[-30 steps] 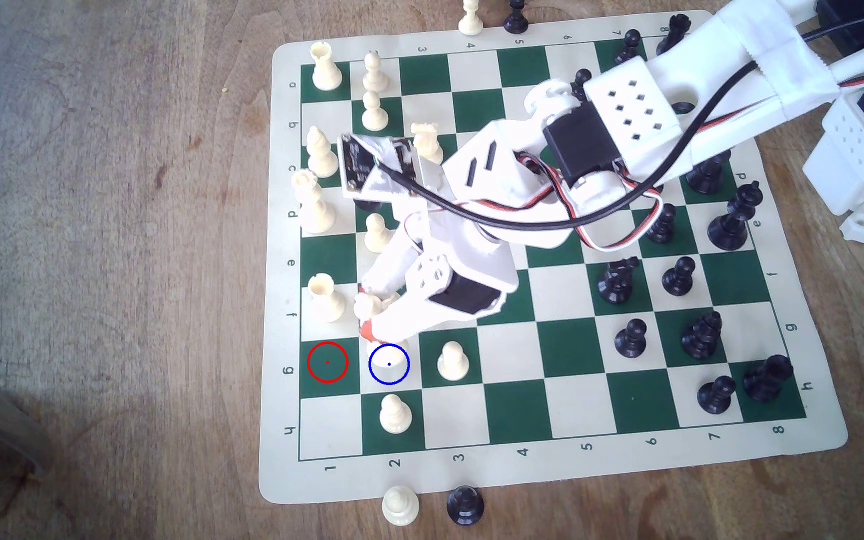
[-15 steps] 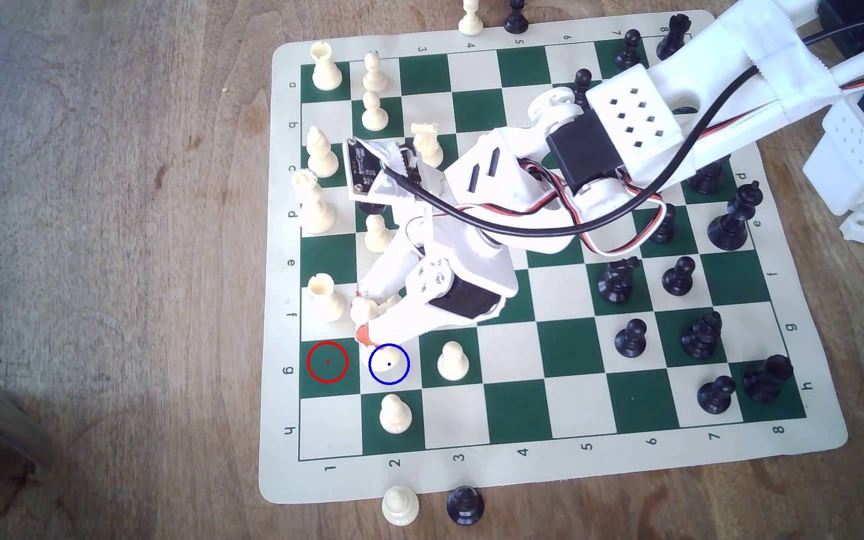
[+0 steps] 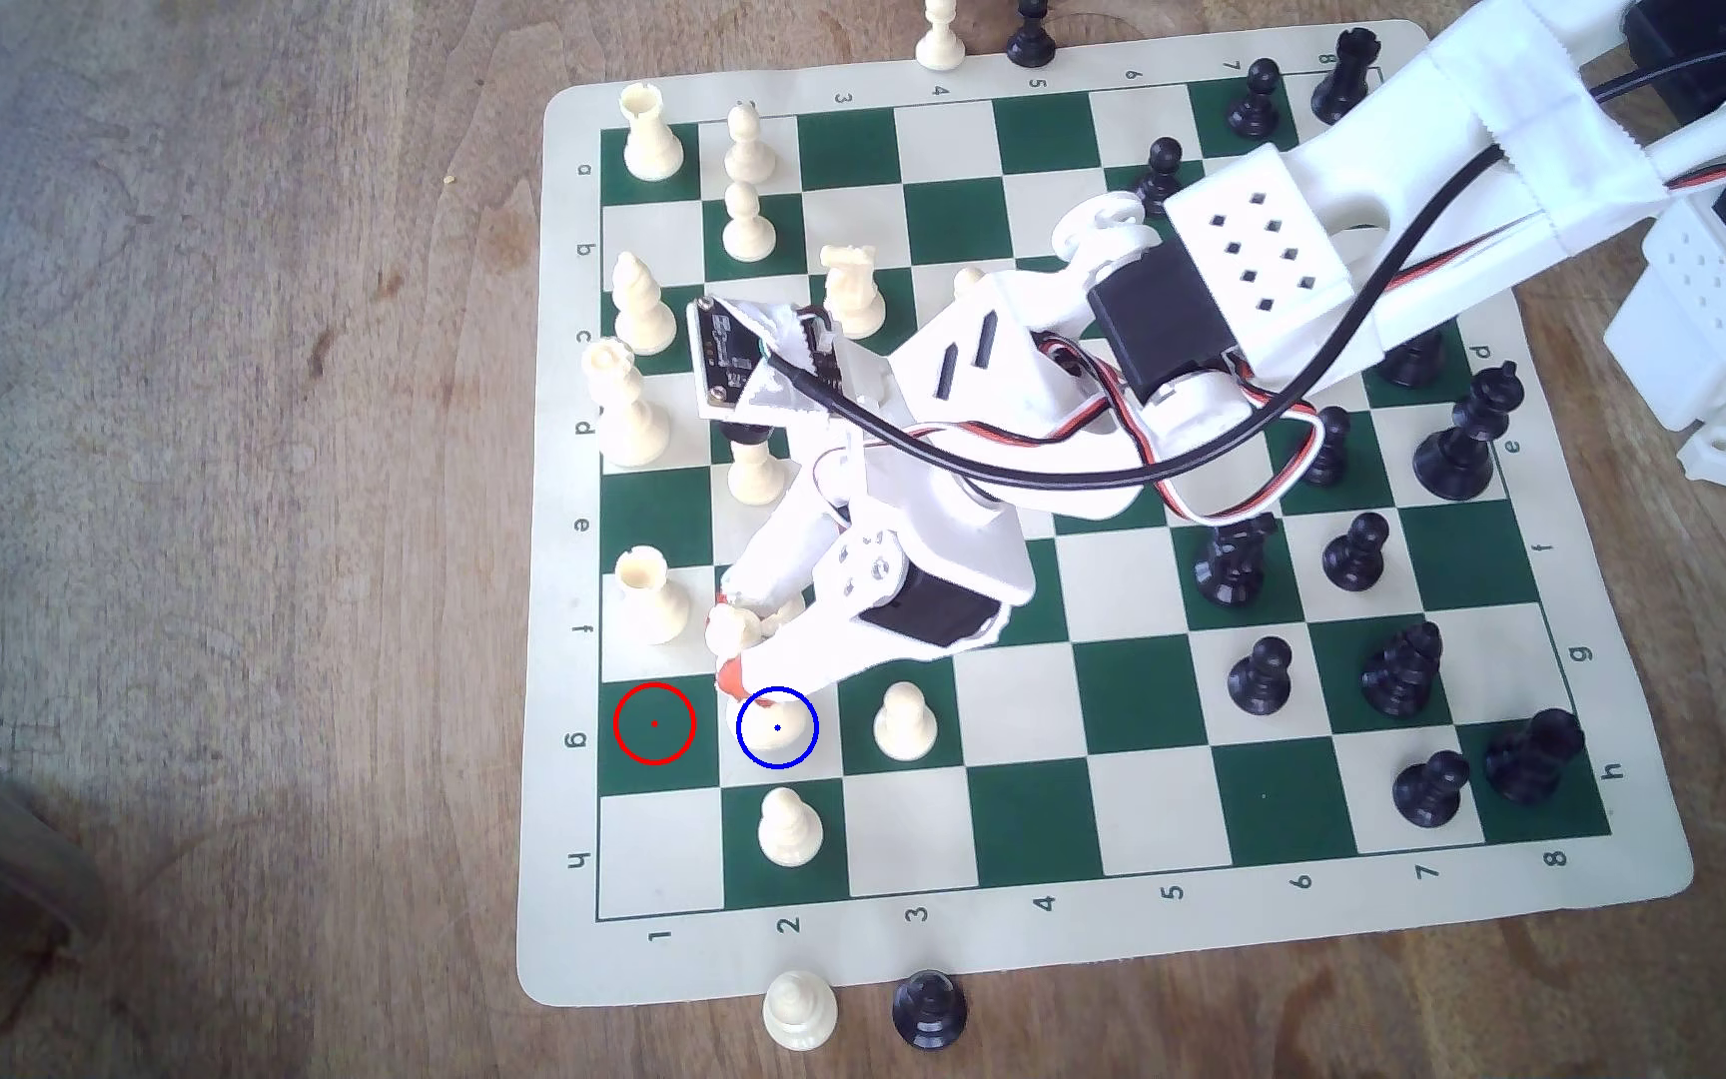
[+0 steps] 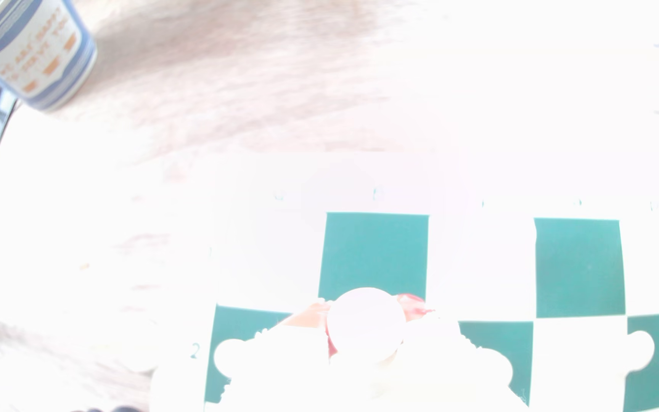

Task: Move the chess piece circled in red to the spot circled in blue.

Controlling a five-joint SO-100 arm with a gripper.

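Exterior view showed the jaws (image 3: 734, 645) closed around the chess piece (image 3: 734, 626), gripping it near its knobby top between orange-tipped fingers (image 3: 731, 676). The piece was leaning, its head over the boundary between the f and g rows, and its round base appeared to sit mostly inside the spot (image 3: 777, 728), the cream square ringed in blue. The green square ringed in red (image 3: 654, 723) lay bare, so the lift and the carry looked done; what remained, by my judgement, was to settle the base squarely inside the blue ring, open up and withdraw. Whether the base was already touching the board could not be told from this angle. The wrist view was badly washed out, yet it gave the pale round head of the chess piece (image 4: 365, 323) held between the orange pads (image 4: 413, 305), with green squares behind.

Compared with the frame one second earlier, the arm had drawn slightly toward the g row: the lower orange fingertip had come closer to the blue ring, and the wrist camera board (image 3: 734, 348) had rotated a little. The cream rook (image 3: 649, 597) just beside the piece and the cream pawn (image 3: 903, 721) on the neighbouring green square had not shifted.
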